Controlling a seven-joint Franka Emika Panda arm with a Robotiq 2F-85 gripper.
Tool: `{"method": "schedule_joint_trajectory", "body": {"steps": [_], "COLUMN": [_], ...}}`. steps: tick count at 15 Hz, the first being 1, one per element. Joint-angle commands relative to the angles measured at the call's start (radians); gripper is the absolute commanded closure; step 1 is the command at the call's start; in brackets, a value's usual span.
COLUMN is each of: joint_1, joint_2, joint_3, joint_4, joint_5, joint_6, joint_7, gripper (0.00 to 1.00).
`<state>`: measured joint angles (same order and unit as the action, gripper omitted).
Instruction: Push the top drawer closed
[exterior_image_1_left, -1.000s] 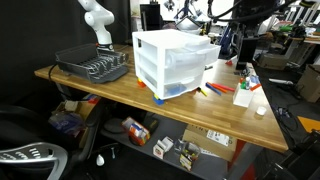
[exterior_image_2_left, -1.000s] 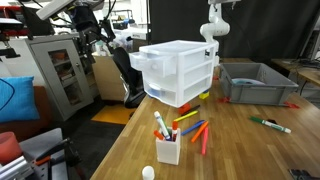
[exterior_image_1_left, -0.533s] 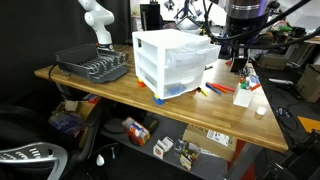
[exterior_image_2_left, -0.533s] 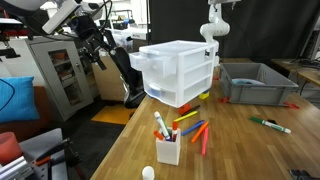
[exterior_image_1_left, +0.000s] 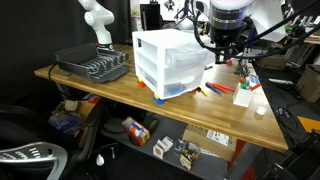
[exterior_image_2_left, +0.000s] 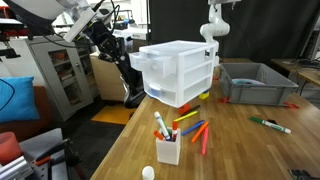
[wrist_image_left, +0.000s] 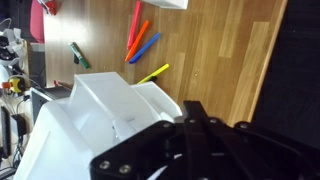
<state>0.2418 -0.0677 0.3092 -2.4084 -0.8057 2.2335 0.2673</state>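
The small white cabinet (exterior_image_1_left: 165, 62) stands on the wooden table (exterior_image_1_left: 120, 95). Its top drawer (exterior_image_1_left: 190, 46) sticks out past the two drawers below, as is also plain from the drawer's other side (exterior_image_2_left: 150, 58). My gripper (exterior_image_1_left: 222, 56) hangs just off the protruding drawer front, well above the table. It is shut with nothing between its fingers. In the wrist view the shut black gripper (wrist_image_left: 195, 128) points at the table edge, with the white top drawer (wrist_image_left: 100, 112) close beside it. I cannot tell whether it touches the drawer.
A grey dish rack (exterior_image_1_left: 92, 66) sits at one end of the table, and a white robot arm (exterior_image_1_left: 97, 22) stands behind it. Loose markers (exterior_image_2_left: 195, 130), a white cup of markers (exterior_image_2_left: 167, 148) and a grey bin (exterior_image_2_left: 255, 82) share the table.
My arm has swung in toward the cabinet's open drawer, and the jaws went from open to shut.
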Motion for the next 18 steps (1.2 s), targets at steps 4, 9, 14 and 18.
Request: {"method": "schedule_joint_trajectory", "body": {"steps": [4,9,14,18], "joint_1": [0.002,0.002,0.004,0.005], "joint_2": [0.091,0.13,0.17,0.188], "joint_3": [-0.033,-0.052,-0.065,-0.069], "joint_4": [0.073,0.113,0.154,0.179], "joint_5": [-0.101,-0.126,-0.141,-0.139], "joint_6": [0.032,0.047,0.063,0.063], "joint_7": [0.026,0.023,0.017,0.011], "gripper": [1.0,1.0,1.0,1.0]}}
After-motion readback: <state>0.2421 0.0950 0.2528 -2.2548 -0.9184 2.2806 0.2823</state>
